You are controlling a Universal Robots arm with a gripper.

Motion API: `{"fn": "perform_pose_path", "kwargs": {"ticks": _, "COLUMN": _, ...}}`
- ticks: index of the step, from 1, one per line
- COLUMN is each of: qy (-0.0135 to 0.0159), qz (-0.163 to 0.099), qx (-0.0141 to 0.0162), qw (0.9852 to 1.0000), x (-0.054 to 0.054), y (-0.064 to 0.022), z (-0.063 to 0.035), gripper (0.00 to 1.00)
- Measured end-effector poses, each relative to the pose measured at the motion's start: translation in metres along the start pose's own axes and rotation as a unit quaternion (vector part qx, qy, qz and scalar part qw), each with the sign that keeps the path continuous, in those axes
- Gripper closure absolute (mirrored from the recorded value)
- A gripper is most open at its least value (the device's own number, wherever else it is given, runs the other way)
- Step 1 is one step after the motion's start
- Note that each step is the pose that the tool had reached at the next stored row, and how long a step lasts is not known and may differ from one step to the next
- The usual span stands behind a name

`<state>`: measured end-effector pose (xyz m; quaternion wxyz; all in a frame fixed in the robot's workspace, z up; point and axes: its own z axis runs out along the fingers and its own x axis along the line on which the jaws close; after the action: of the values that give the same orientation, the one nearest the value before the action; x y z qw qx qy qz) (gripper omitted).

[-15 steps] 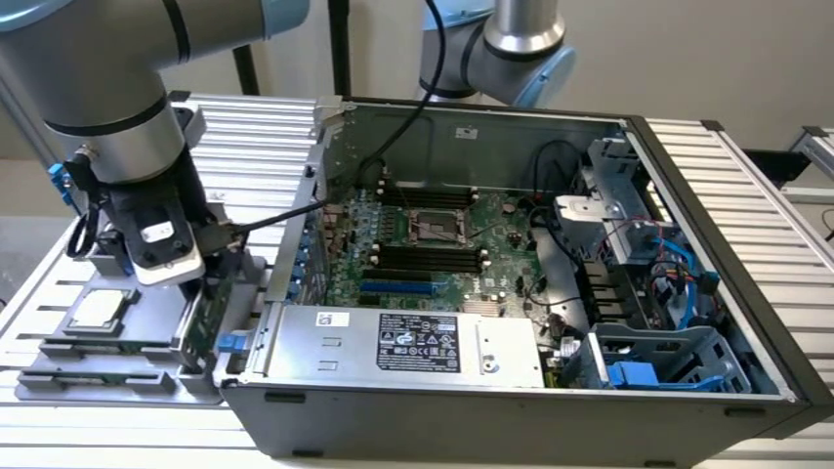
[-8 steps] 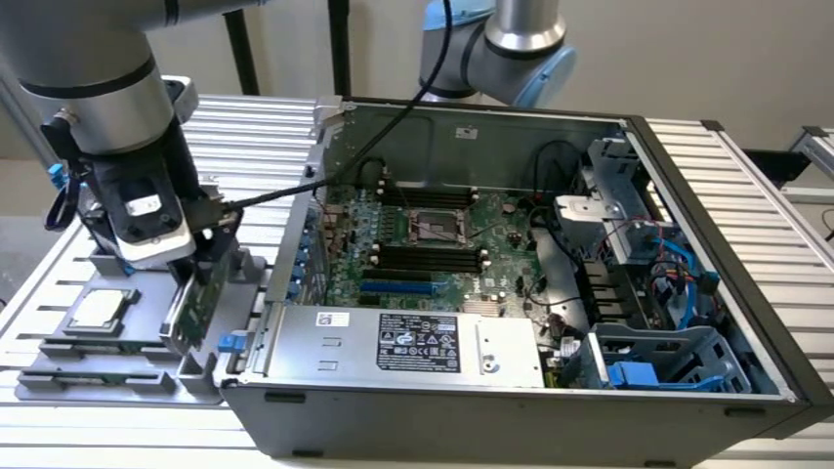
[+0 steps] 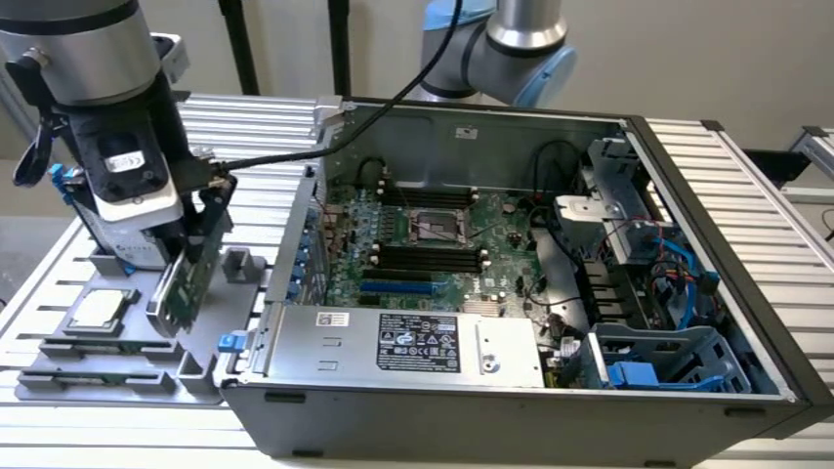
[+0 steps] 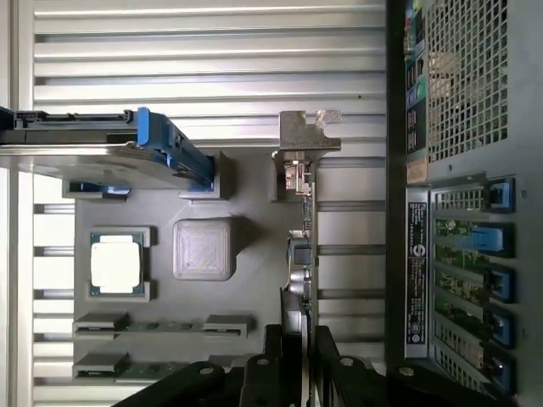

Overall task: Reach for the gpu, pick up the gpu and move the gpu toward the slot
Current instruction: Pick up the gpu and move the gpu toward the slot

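Ribbed aluminium table (image 3: 729, 176): in the exterior view the grey parts tray (image 4: 254, 280) sits at nine o'clock of the open computer case (image 3: 521, 410). Your gripper (image 4: 301, 348) is clamped on the gpu (image 3: 183, 288) at that tray.

The gpu (image 3: 183, 288) is a thin green card with a silver end bracket (image 4: 303, 140) (dark and narrow seen edge-on). It stands upright at eight o'clock in the exterior view, clamped in the gripper (image 4: 301, 343).

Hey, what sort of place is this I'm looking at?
Most likely a robotics lab bench for computer assembly. An open desktop case with its motherboard exposed sits on a slatted aluminium table. A grey tray beside it holds loose parts, and a robot arm grips the gpu with its pincer.
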<state>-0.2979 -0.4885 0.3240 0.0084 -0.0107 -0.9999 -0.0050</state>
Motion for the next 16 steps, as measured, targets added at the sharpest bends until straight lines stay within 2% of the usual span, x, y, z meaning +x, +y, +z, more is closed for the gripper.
{"fn": "perform_pose_path", "kwargs": {"ticks": 7, "qy": 0.0022, "qz": 0.000, "qx": 0.0000, "qw": 1.0000, "x": -0.011, "y": 0.0006, "z": -0.0320, "gripper": 0.74}}
{"fn": "perform_pose_path", "kwargs": {"ticks": 16, "qy": 0.0045, "qz": 0.000, "qx": -0.0004, "qw": 1.0000, "x": -0.034, "y": 0.0015, "z": -0.0734, "gripper": 0.74}}
